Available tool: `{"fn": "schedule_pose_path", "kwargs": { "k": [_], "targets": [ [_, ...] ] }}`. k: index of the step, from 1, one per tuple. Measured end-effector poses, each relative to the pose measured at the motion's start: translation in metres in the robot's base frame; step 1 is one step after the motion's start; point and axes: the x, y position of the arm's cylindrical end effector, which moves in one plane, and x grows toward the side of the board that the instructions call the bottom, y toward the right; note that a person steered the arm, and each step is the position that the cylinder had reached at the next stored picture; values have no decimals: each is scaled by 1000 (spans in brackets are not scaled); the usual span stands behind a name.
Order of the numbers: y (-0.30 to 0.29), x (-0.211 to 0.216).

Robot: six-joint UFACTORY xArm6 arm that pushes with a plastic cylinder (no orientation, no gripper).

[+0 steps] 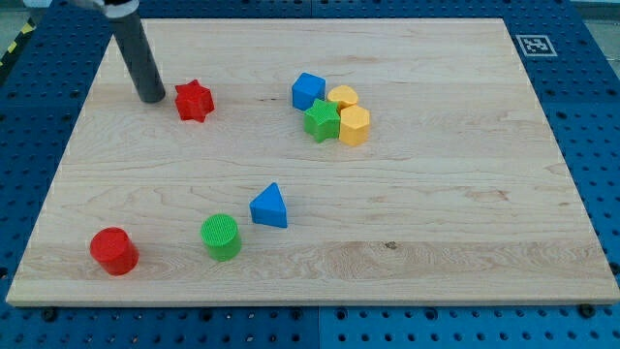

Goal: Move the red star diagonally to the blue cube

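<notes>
In the camera view, the pale wooden tabletop (436, 213) is carrying every block, and my tip (152, 99), the lower end of the straight dark rod, is resting near the view's upper left. There is no pincer on this arm, so nothing is being opened, closed or held; the rod is only pushing.

The red star-shaped plastic block (194, 101) is lying just beside my tip, on its right in the view, with a thin gap that may or may not be contact; I cannot tell. The blue cube-shaped plastic block (308, 91) is sitting well to the view's right of the star, at about the same height in the view. It is touching the green star-shaped block (322, 120), and two yellow blocks, one heart-shaped and one hexagonal (342, 97) (354, 126), are pressing into that same cluster.

Near the view's bottom, well apart from the action, a red cylinder (114, 251), a green cylinder (221, 237) and a blue triangular block (269, 206) are standing.

As I judge it, the star is only starting its trip. Pushing well means keeping my tip behind the star's centre so it is not spinning off a point, steering towards a corner of the blue cube, and slowing before contact so the packed cluster is not being scattered.
</notes>
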Motion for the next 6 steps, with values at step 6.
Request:
{"fn": "schedule_pose_path", "kwargs": {
  "k": [6],
  "targets": [
    [49,-40]
  ]
}}
